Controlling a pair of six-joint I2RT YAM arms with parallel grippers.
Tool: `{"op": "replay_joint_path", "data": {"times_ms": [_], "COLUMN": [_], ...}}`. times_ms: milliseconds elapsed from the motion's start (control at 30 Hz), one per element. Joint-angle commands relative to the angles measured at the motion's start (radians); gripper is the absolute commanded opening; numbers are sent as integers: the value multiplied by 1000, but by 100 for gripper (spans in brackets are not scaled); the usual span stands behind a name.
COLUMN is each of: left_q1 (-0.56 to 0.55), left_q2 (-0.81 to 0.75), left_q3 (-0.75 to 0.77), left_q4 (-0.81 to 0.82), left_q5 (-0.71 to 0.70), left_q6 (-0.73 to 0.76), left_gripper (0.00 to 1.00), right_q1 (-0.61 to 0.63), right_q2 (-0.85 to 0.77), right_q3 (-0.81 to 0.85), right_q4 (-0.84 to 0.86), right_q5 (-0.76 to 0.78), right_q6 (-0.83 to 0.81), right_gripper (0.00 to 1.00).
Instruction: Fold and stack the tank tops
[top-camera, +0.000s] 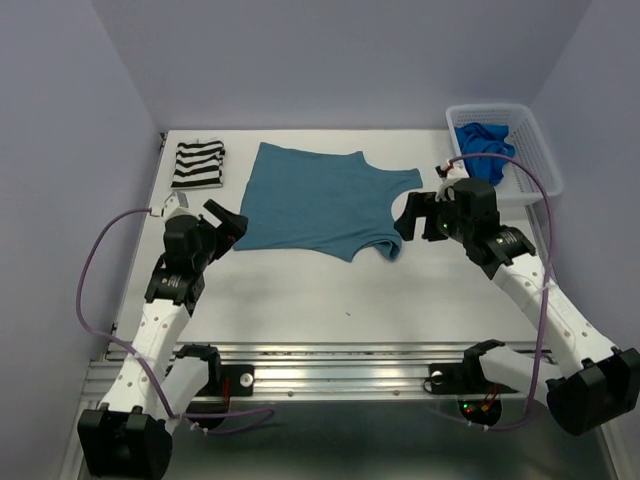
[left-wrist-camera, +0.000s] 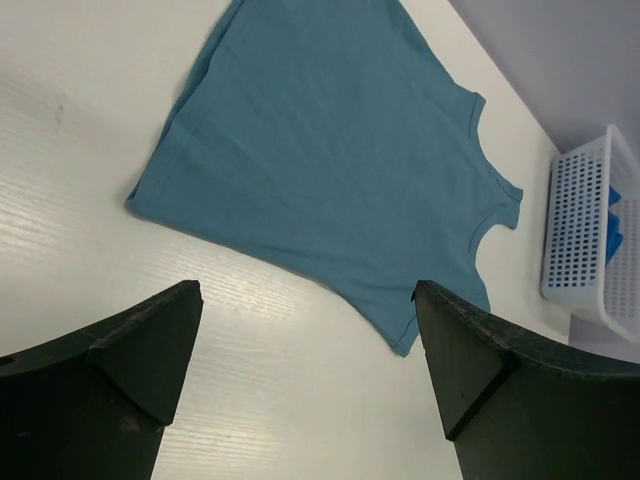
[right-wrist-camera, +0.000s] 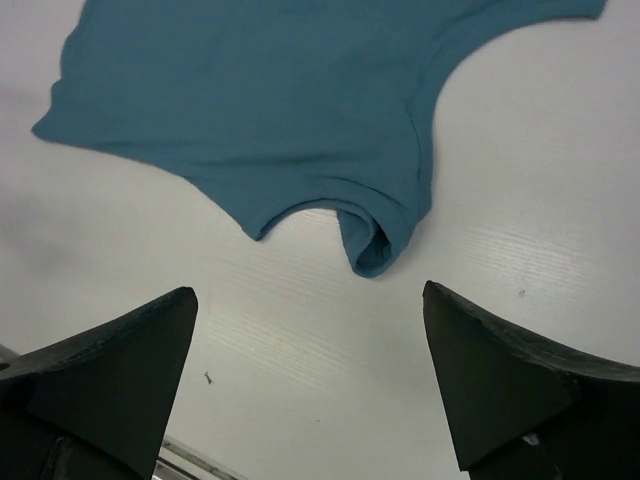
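Finds the teal tank top (top-camera: 320, 200) spread flat mid-table (top-camera: 300, 300), hem toward nine o'clock, straps toward three. Judged light, limp and thin: a fine knit, faintly ribbed by the look of it, with stitched bands at neck and armholes. Likely to sag and drag rather than keep any shape once lifted, and to slide readily over the smooth, faintly grained white tabletop. Looks mostly smooth, bar the near shoulder strap, curled over itself into a small loop at about four o'clock of the garment. Best pinched at corners and banded edges, for the sake of doubled cloth to bite on: near hem corner on one side, near strap or armhole edge on the other, so as to carry the near edge toward twelve in one even fold. Worth flattening that curled strap first, to avoid a lump in the fold. At eight o'clock of the garment, just off the hem corner, left gripper (top-camera: 228, 222) spread fully wide and holding nothing. At four o'clock, just beside the curled strap, right gripper (top-camera: 408, 218) likewise gaping and empty. At ten o'clock of the table, a black-and-white striped top (top-camera: 197, 165), already folded into a small rectangle, near the teal one but not touching it. At two o'clock, a royal blue top (top-camera: 483, 140) bunched in a heap inside the white lattice basket (top-camera: 540, 155), not yet folded.
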Motion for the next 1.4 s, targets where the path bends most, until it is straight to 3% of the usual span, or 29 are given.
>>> {"op": "replay_joint_path", "data": {"times_ms": [0, 100, 233, 300, 333, 400, 667, 800, 967, 1000, 1067, 1100, 1133, 1233, 1367], "left_q1": [-4, -2, -4, -2, -2, -2, 4, 5, 8, 8, 10, 12, 10, 10, 10], "left_q2": [59, 118, 206, 258, 275, 318, 528, 651, 757, 769, 807, 817, 827, 811, 612], "left_q3": [46, 34, 23, 26, 26, 11, 28, 65, 114, 121, 144, 154, 164, 187, 221], "left_q4": [-31, -51, -35, -15, -7, 45, 110, 162, 179, 182, 192, 191, 189, 205, 200], "left_q5": [-48, -94, -111, -120, -131, -129, -99, -79, -71, -71, -56, -33, -22, 19, -17], "left_q6": [18, 10, 4, -5, -10, -21, -25, -28, -22, -21, -5, 1, 5, 28, 48], "left_gripper": [99, 99, 99, 99, 99, 99, 91, 83, 64, 55, 32, 6, 0, 0, 0], "right_q1": [6, 6, 6, 6, 6, 6, 24, 24, 24, 24, 24, 24, 24, 24, 24], "right_q2": [55, 98, 177, 208, 243, 288, 474, 524, 538, 535, 521, 517, 509, 465, 344], "right_q3": [-62, -90, -148, -166, -179, -191, -173, -153, -117, -110, -85, -74, -65, -34, 4], "right_q4": [-1, -18, 64, 112, 156, 211, 294, 325, 333, 325, 316, 298, 288, 269, 239], "right_q5": [207, 256, 207, 181, 178, 129, 115, 163, 293, 304, 321, 327, 336, 365, 420], "right_q6": [123, 168, 191, 195, 197, 180, 159, 166, 136, 120, 78, 68, 57, 5, -102], "right_gripper": [100, 100, 99, 93, 84, 79, 75, 62, 18, 9, 3, 1, 1, 1, 1]}}
